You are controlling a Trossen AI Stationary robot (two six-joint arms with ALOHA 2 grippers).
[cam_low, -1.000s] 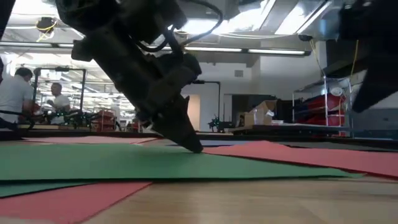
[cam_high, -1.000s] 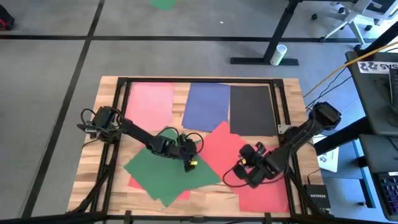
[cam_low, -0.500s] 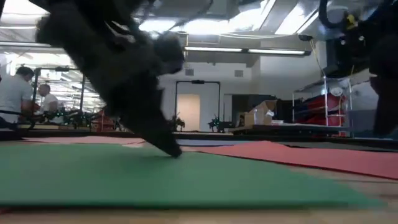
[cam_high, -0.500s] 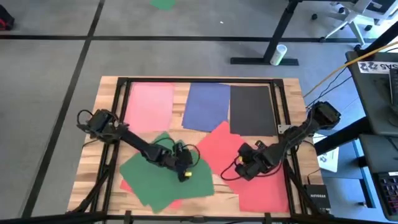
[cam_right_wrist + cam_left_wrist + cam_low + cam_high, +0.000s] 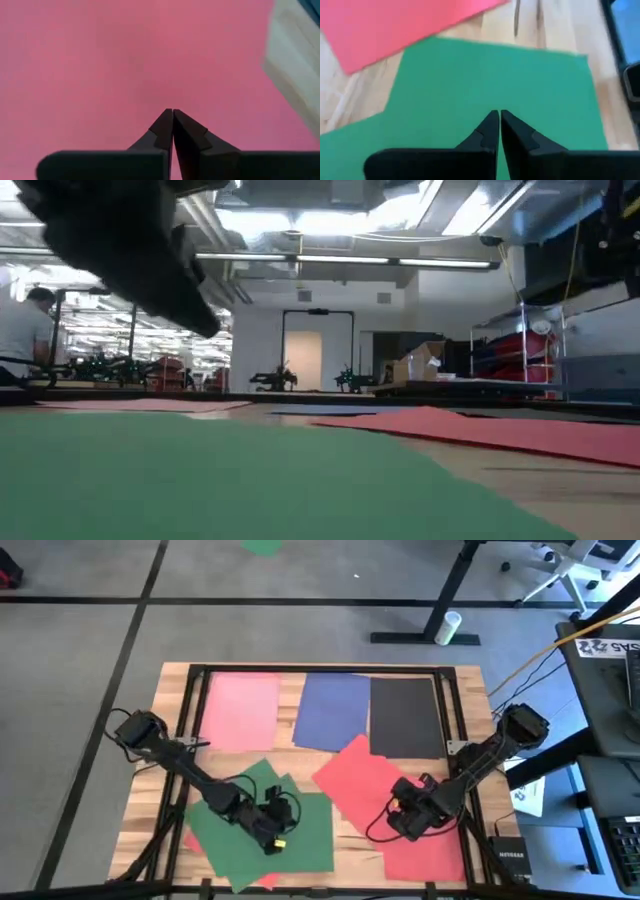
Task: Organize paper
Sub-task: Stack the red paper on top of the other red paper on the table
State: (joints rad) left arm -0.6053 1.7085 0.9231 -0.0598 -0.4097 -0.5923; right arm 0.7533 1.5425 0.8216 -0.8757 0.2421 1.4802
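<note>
1. Left gripper [image 5: 268, 836] is now at the near-left part of the table [image 5: 470, 700], fingertips together, raised above the top green sheet [image 5: 300, 825]. In the left wrist view the fingers [image 5: 489, 131] are closed, w/ only a thin line between them; nothing is pinched, the tips are lifted clear of the paper.
2. Change vs 1 s ago: this gripper was nearer the table centre, and the green sheet lay turned like a diamond, partly over the tilted red sheet [image 5: 355, 775]. Now the green sheet has been dragged toward the near-left corner and turned almost square to the table edge. It no longer covers the tilted red one.
3. Meaning for the task, I judge: the green papers are being slid into one pile, approx. in front of the pink sheet [image 5: 240, 710]. A second green sheet [image 5: 215, 830] under it is not aligned yet, and a bit of red shows below the pile.
4. Right gripper [image 5: 405, 825] rests on the near-right red sheet [image 5: 430, 855], fingers closed, holding nothing visible. Its position changed only a little, back and forth, in the last second.
5. Back row is unchanged: pink, blue sheet [image 5: 330, 710], black sheet [image 5: 405, 715], lying side by side.
6. Low view: the green sheet now fills the whole foreground, where before some wood and red paper showed in front of it; left arm is now higher in that picture.
</note>
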